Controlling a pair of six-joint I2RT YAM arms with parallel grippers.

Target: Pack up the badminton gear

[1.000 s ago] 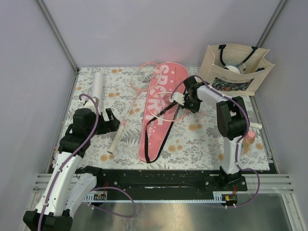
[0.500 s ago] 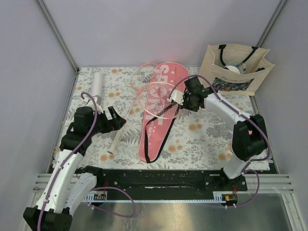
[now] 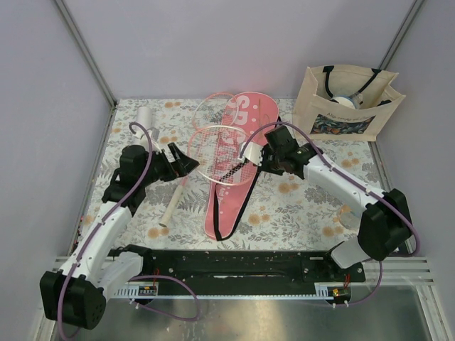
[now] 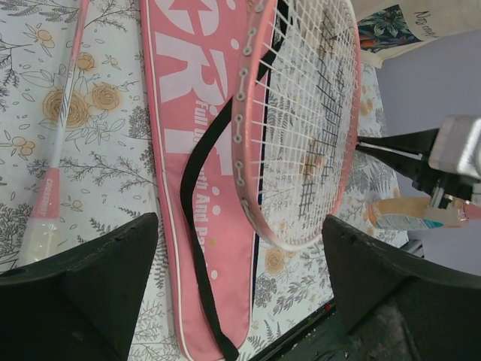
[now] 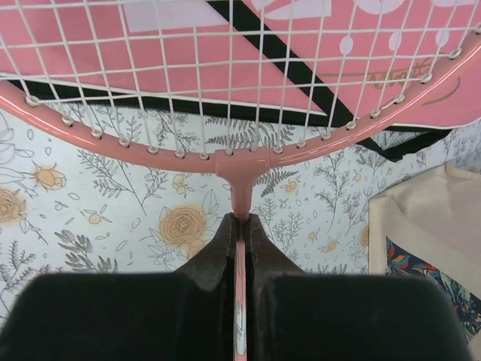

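Note:
My right gripper (image 3: 261,160) (image 5: 240,226) is shut on the thin shaft of a pink-framed racket (image 3: 217,153) (image 5: 225,162), just below its head. The strung head hangs above the long pink "SPORT" cover (image 3: 229,202) (image 4: 188,150). The cover lies flat on the cloth with its black strap (image 4: 197,226) trailing. My left gripper (image 3: 182,159) (image 4: 240,226) stands wide open just left of the raised head, whose rim (image 4: 248,143) sits between its fingers without touching them. A second racket (image 3: 186,167) (image 4: 64,113) lies on the table left of the cover. The white tube (image 3: 144,118) lies at the far left.
A beige tote bag (image 3: 348,103) (image 5: 428,233) with black straps stands at the back right corner. A small peach bottle (image 4: 412,219) shows beyond the right gripper. A floral cloth (image 3: 298,206) covers the table, and grey walls close it in on three sides.
My right arm has carried the racket leftward, so its head now hangs over the cover's upper half. My left arm has reached forward and right to the racket head.

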